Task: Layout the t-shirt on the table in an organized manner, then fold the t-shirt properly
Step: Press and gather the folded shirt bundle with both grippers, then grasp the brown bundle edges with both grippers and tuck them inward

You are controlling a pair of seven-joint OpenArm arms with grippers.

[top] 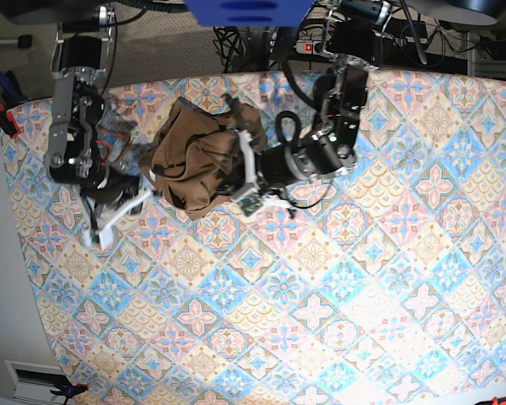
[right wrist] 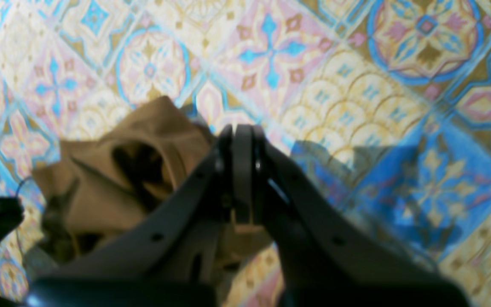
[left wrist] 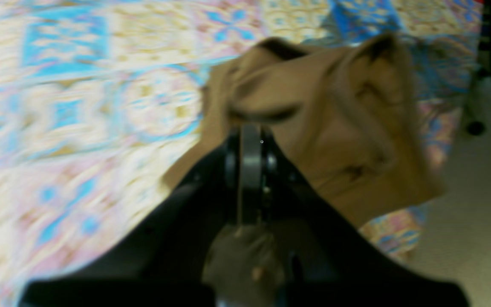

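The tan-brown t-shirt (top: pixel 190 156) is a crumpled bundle at the back left of the patterned table (top: pixel 320 295). In the left wrist view my left gripper (left wrist: pixel 250 128) is shut on nothing, above the t-shirt (left wrist: pixel 339 115), which bunches beyond its tips. In the base view that gripper (top: pixel 236 169) is above the bundle's right side. My right gripper (right wrist: pixel 243 128) is shut, its tips over bare table (right wrist: pixel 356 106). The t-shirt (right wrist: pixel 113 179) lies left of and under its fingers, and I see no cloth between the tips. The right arm (top: pixel 76 160) stands left of the bundle.
The table's left edge (top: pixel 17 219) runs close beside the right arm, with pale floor beyond it. Cables and a power strip (top: pixel 308 46) lie behind the table's back edge. In the left wrist view, floor (left wrist: pixel 475 213) shows past the table edge on the right.
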